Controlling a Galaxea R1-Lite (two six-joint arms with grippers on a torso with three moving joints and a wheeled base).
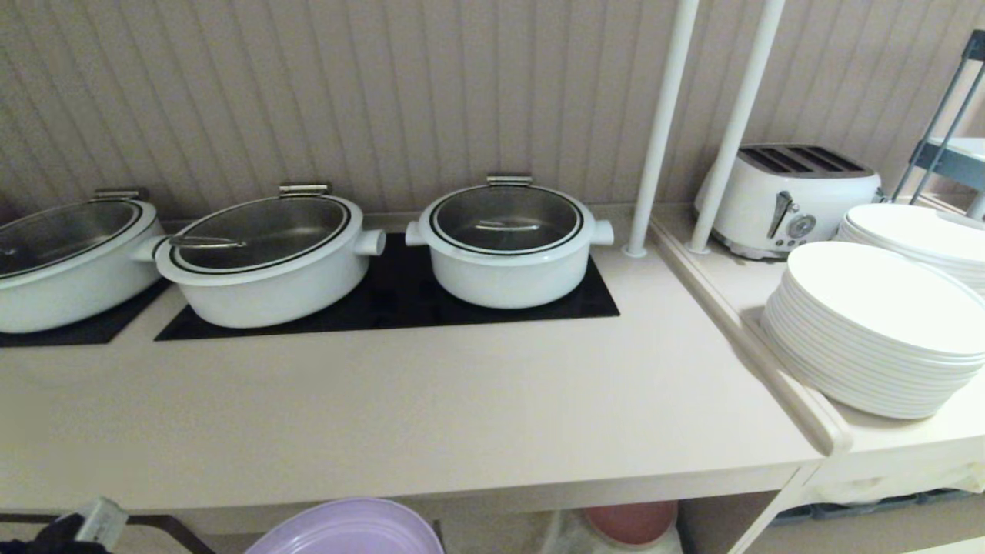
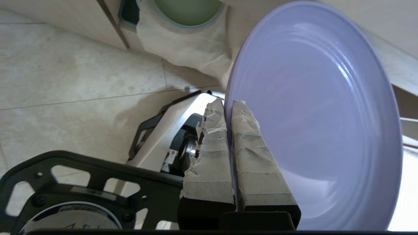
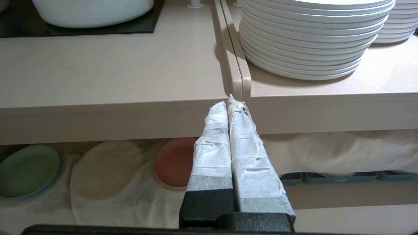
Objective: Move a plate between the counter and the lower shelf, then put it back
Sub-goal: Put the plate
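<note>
Lavender plate (image 2: 313, 114) clamped by its rim in the left gripper (image 2: 228, 106), held in the air below the front edge of the counter (image 1: 431, 415). Right gripper (image 3: 232, 103), fingers pressed together and empty, sits before that counter edge.

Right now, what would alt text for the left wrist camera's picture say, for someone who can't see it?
The left pincer, its fingers wrapped in white tape, is clamped shut on the rim of a lavender plate held on edge above a pale tiled floor. Behind, a green plate lies on white cloth.
</note>
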